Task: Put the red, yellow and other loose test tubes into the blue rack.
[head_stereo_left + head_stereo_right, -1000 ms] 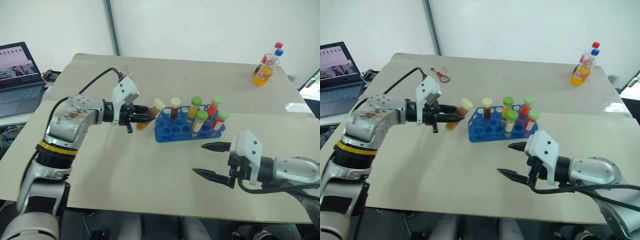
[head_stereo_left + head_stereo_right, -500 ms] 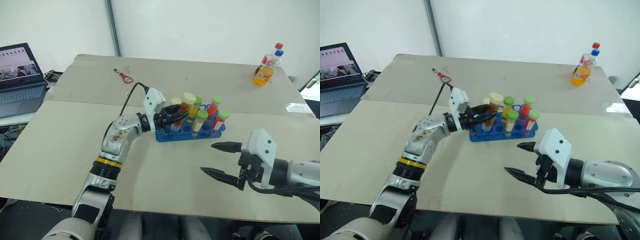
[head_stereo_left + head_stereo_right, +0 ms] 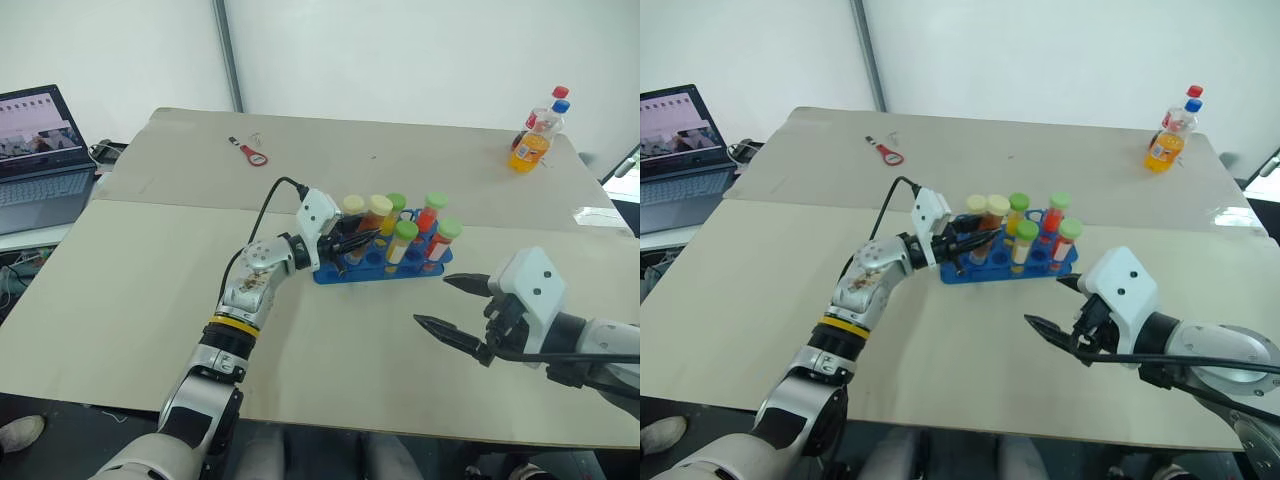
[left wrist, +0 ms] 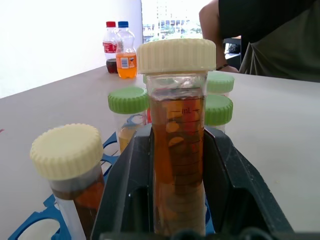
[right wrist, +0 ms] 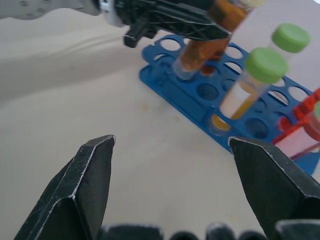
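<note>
The blue rack stands mid-table and holds several capped tubes: green caps, one cream cap, some with red liquid. My left gripper is shut on a cream-capped tube of amber liquid. It holds that tube tilted over the rack's left end. The tube's lower end meets a hole in the near row; how deep it sits I cannot tell. My right gripper hangs open to the right of the rack and nearer me, holding nothing, its fingers spread wide.
A laptop sits off the table's left side. A red-handled tool lies at the far left of the table, and drink bottles stand at the far right corner. A person is off the table's right side.
My left gripper carried the amber tube rightward from beside the rack to over its left end and lowered it to a hole. The right gripper drifted slightly right, staying open.
</note>
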Controlling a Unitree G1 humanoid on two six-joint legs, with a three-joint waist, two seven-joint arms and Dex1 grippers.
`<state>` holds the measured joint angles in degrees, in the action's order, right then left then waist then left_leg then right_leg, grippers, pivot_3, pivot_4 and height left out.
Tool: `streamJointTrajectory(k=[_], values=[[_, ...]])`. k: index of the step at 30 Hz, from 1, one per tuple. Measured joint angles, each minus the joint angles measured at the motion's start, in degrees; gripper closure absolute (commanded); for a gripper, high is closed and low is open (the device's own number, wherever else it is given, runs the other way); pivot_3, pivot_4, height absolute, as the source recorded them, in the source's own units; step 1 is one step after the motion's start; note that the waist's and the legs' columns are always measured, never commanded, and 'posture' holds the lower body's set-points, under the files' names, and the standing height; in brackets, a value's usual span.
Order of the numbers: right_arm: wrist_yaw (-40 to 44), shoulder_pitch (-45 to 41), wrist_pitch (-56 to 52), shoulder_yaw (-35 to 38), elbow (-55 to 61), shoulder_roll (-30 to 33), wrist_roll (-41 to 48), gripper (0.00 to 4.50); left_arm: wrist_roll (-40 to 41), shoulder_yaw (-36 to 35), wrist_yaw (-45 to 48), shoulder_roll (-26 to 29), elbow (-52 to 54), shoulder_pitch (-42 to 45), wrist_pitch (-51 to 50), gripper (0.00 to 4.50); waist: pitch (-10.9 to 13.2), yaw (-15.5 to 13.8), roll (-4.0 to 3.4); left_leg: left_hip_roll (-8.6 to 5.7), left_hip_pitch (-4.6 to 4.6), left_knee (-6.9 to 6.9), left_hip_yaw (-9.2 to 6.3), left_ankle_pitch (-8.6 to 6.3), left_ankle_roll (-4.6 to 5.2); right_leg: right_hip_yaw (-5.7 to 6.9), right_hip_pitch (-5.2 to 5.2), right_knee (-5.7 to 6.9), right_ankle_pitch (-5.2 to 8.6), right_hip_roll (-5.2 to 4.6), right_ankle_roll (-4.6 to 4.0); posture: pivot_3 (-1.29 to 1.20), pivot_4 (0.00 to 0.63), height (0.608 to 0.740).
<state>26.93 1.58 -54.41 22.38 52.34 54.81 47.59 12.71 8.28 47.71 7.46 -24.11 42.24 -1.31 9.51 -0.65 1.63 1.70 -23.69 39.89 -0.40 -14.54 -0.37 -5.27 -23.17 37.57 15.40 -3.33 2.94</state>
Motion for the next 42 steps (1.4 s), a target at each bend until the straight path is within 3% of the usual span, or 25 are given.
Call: streamJointTrajectory(k=[29, 36, 42], values=[[-3.5, -2.9, -0.5, -3.4, -1.8, -0.5, -2.5, 0.44, -4.2, -0.3, -8.2, -5.4, -4.0, -5.8, 10.8, 3.65, 0.0, -0.1, -0.01, -0.01, 0.10, -0.01, 0.01, 0.00, 0.00, -0.02, 0.09, -0.02, 0.01, 0.00, 0.01, 0.00, 0.150, 0.728], [-3.5, -3.2, -0.8, -3.6, -2.4, -0.5, -2.5, 0.44, -4.7, 0.0, -6.5, -3.5, -4.8, -7.4, 11.4, 0.21, 0.0, 0.1, -0.01, 0.00, 0.10, -0.04, 0.01, 0.00, 0.00, -0.02, 0.06, 0.00, 0.00, 0.01, 0.01, 0.00, 0.150, 0.728], [-3.1, -3.9, 0.7, -3.8, -5.4, -2.4, -3.7, 0.44, -4.9, 0.6, -2.6, 5.3, 2.8, -11.0, 7.7, 0.06, 0.0, 0.5, -0.02, 0.03, 0.12, -0.10, 0.02, 0.00, 0.00, -0.04, 0.03, 0.00, 0.01, 0.03, 0.01, 0.00, 0.150, 0.728]])
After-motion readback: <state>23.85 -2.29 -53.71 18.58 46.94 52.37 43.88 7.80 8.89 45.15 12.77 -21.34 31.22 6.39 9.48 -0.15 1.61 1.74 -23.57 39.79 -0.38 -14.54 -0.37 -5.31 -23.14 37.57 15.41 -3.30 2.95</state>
